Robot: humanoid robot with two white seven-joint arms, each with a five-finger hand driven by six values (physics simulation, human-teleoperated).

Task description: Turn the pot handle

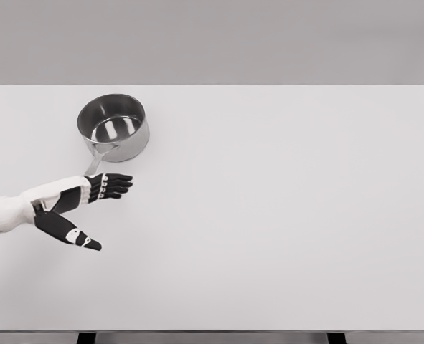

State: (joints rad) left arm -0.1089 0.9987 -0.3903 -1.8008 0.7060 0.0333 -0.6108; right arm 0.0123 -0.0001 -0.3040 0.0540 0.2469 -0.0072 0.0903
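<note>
Head view: steel pot (pixel 114 127) seemingly empty, its handle (pixel 95 165) just beside the spread left hand (pixel 82 208).

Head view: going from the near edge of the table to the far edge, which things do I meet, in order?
Near to far: left hand, open → pot handle → pot. All lie on the left part of the table.
</note>
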